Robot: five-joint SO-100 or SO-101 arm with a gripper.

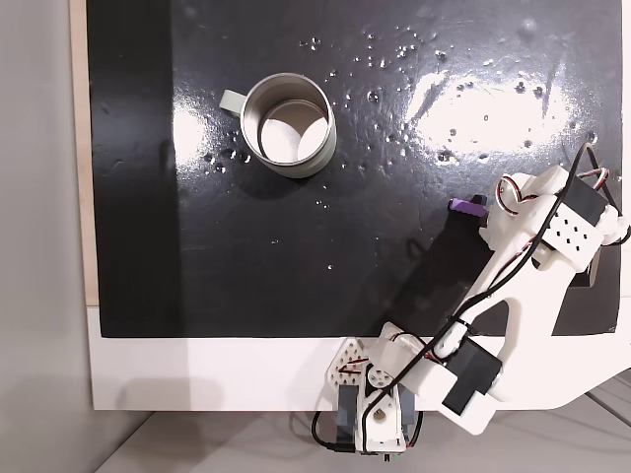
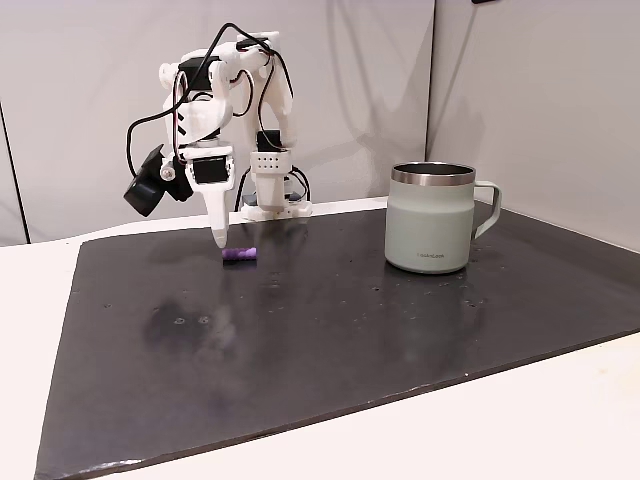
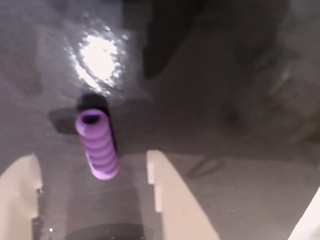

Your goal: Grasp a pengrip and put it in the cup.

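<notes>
Wrist view, lower left to centre: I am holding my gripper (image 3: 92, 172) open astride the purple pengrip (image 3: 98, 145), lying on the black mat (image 3: 225, 75). I should centre it before closing. Side view, right: the cup (image 2: 430, 217) is standing well apart.

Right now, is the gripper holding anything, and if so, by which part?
Nothing is held. The gripper is open, its fingers on either side of the pengrip, which lies on the mat with gaps on both sides.
</notes>
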